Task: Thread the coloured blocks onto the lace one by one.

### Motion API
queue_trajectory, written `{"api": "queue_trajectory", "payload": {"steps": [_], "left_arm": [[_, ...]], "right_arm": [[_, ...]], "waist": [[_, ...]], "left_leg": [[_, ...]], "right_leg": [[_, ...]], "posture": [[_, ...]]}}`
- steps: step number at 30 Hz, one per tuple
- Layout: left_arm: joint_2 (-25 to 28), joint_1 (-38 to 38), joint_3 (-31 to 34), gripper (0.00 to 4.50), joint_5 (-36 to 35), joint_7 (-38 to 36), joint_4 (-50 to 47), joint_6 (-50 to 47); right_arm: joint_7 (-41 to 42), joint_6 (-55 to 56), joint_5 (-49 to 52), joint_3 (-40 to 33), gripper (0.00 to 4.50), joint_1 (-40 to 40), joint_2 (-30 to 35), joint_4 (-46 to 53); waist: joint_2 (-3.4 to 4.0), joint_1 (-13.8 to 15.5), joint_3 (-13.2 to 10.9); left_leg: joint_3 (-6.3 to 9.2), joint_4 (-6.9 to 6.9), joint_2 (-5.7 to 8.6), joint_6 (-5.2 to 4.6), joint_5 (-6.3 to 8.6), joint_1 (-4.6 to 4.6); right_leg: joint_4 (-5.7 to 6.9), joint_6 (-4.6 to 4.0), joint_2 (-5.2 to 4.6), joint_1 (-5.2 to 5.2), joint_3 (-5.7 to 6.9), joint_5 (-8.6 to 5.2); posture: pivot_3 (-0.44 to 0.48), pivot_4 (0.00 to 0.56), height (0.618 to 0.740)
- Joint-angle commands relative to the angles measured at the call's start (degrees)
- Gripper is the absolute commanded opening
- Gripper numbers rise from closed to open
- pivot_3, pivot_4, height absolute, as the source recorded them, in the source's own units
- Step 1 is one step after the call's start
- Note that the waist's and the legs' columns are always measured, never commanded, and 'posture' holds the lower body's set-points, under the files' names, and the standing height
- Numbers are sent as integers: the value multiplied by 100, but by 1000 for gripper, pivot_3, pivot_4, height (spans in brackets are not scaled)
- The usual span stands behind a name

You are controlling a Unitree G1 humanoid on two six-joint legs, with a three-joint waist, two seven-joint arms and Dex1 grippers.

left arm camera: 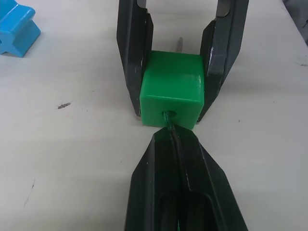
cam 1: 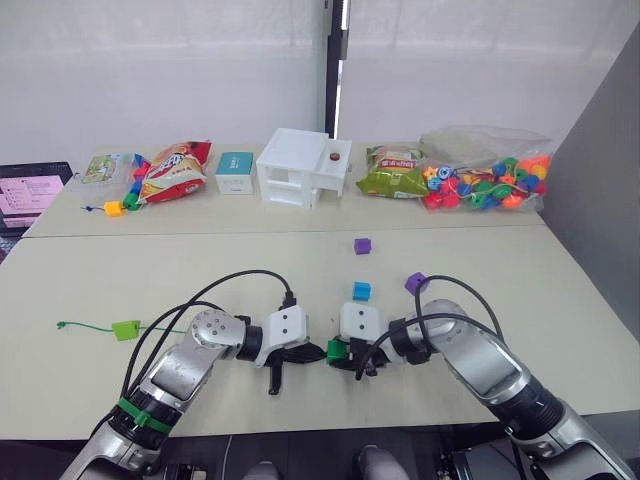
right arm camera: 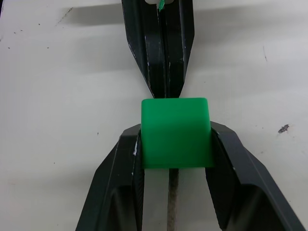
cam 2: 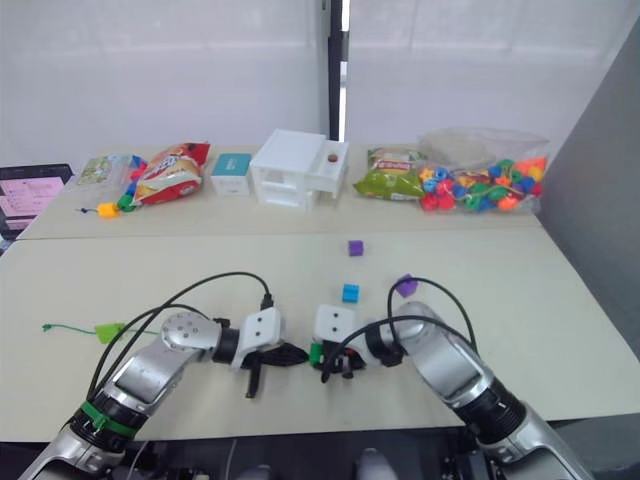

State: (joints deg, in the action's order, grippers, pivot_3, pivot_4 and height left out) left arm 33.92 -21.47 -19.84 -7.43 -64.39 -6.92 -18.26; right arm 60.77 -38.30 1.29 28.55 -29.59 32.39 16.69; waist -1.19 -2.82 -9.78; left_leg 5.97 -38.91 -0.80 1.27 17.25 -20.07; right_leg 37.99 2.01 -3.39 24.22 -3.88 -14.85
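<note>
My right gripper [cam 1: 342,353] is shut on a green block [right arm camera: 175,132] just above the near table. Facing it, my left gripper [left arm camera: 168,132] is shut on the lace and its fingertips touch the block's hole. The darker tip of the lace [left arm camera: 179,44] pokes out past the block's far side. The rest of the green lace [cam 1: 90,326] trails left across the table, with a light green block [cam 1: 126,329] on it near its end. Loose on the table lie a blue block [cam 1: 361,291] and two purple blocks [cam 1: 362,245] [cam 1: 416,283].
On the far table stand a clear bag of coloured beads [cam 1: 485,180], a white box [cam 1: 300,168], a teal box [cam 1: 235,172] and snack bags [cam 1: 175,170] [cam 1: 392,172]. A laptop [cam 1: 30,190] sits far left. Black cables loop over both arms.
</note>
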Motion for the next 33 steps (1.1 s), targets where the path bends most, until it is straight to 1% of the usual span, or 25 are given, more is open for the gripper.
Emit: {"api": "queue_trajectory", "payload": {"steps": [1,3,4,9,11,16,19,22,25,26,27,28,31,32,33], "left_arm": [[91,69,278,889,-461,-146,-442,-303],[180,51,363,1443,-613,-231,-558,-462],[207,28,390,1809,-646,-231,-582,-499],[342,-185,296,3490,-623,-342,-640,-596],[317,-278,230,4096,-667,-387,-627,-682],[-160,-602,-274,4096,-194,-227,-2,-208],[-463,-710,-374,4096,-182,-219,345,-153],[-599,-804,-461,4096,-14,-221,719,73],[-658,-857,-440,3346,-84,-318,768,97],[-649,-858,-444,2891,-75,-345,767,113],[-634,-854,-448,2642,-64,-369,761,124],[-616,-845,-445,2275,-70,-396,732,110],[-590,-829,-432,1296,-81,-440,675,81],[-589,-827,-427,1200,-82,-447,664,78],[-587,-826,-420,1200,-86,-450,651,70]], "right_arm": [[-142,-8,6,82,1200,53,-110,-29],[-287,-54,11,-48,1200,62,-159,-57],[-317,-93,56,-123,2244,70,-166,-38],[-294,-256,259,-453,3946,177,53,296],[-280,-308,350,-551,4498,221,196,451],[-116,-430,621,-939,4498,529,837,983],[-156,-438,624,-981,4498,668,1037,1001],[-285,-436,597,-988,4498,774,1075,971],[-384,-402,589,-949,4500,838,1031,956],[-401,-389,594,-932,4500,855,1021,956],[-419,-385,604,-918,4500,865,1009,952],[-443,-365,598,-896,4500,878,998,933],[-513,-298,559,-848,3677,906,969,868],[-530,-275,549,-833,3351,915,966,850],[-540,-253,542,-819,3008,922,964,835]], "waist": [[0,-6,0],[0,-6,0],[0,-4,0],[0,45,-1],[1,73,-1],[0,130,-1],[0,112,-1],[-1,80,-1],[0,69,-1],[0,69,-1],[0,69,-1],[0,69,-1],[0,71,-1],[0,70,-1],[0,70,-1]], "left_leg": [[0,0,-1,0,0,0],[0,1,-1,0,0,0],[1,1,-1,0,0,0],[1,-1,2,0,0,-4],[2,-1,4,1,0,-10],[1,-1,8,-1,1,-15],[-1,0,6,-2,1,-16],[0,0,5,-2,1,-14],[-1,-2,6,-2,1,-15],[-1,-3,6,-2,1,-16],[0,-3,6,-2,1,-15],[0,-3,6,-2,1,-15],[0,-3,6,-2,1,-16],[0,-3,6,-2,1,-16],[0,-3,6,-2,1,-16]], "right_leg": [[1,0,0,0,0,0],[2,0,1,1,0,0],[1,0,1,1,0,0],[-1,0,-2,1,0,0],[-4,0,-5,2,0,0],[-16,2,-8,0,0,1],[-23,2,-5,1,0,1],[-23,2,-2,1,0,1],[-24,2,-3,-1,0,1],[-25,2,-4,-1,0,1],[-24,2,-4,-1,0,1],[-23,2,-4,-1,0,1],[-22,2,-4,0,0,1],[-23,2,-4,-1,0,1],[-24,2,-4,-1,0,1]], "posture": [[0,150,740],[0,150,740],[0,150,740],[0,150,740],[0,150,740],[0,150,740],[0,150,740],[0,150,740],[0,150,740],[0,150,740],[0,150,740],[0,150,740],[0,150,740],[0,150,740],[0,150,740]]}}
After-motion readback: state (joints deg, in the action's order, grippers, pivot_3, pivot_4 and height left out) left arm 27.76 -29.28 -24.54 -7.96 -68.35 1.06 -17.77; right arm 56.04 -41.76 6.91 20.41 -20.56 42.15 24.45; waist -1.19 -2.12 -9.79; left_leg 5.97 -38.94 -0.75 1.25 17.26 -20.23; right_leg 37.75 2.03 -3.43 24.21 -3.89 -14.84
